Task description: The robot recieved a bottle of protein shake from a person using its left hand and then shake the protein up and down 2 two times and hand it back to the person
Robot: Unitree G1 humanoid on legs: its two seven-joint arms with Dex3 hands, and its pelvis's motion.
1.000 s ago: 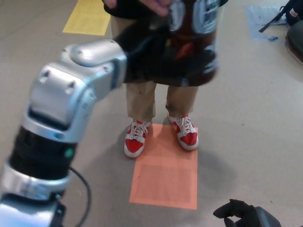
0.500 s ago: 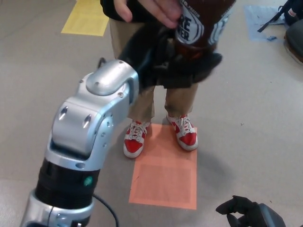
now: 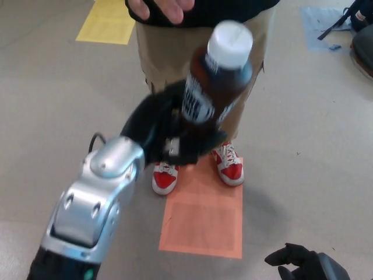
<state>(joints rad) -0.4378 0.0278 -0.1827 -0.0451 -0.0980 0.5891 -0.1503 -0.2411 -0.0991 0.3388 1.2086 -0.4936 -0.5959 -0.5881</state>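
Note:
A dark brown protein shake bottle with a white cap and a white-lettered label sits in my left hand, which is shut on its lower part. The bottle stands nearly upright, its cap tilted slightly toward the right, in the upper middle of the head view. The person stands right behind it in khaki trousers, with one hand showing at the top edge above the bottle and apart from it. My right hand hangs low at the bottom right, fingers loosely curled, holding nothing.
The person's red and white shoes stand at the far edge of an orange floor mat. A yellow mat lies at the top left. Dark bags and a blue patch sit at the top right.
My left arm has dropped and pulled back, bringing the bottle down from the top edge so its white cap now shows. The person's hand has stayed near the top.

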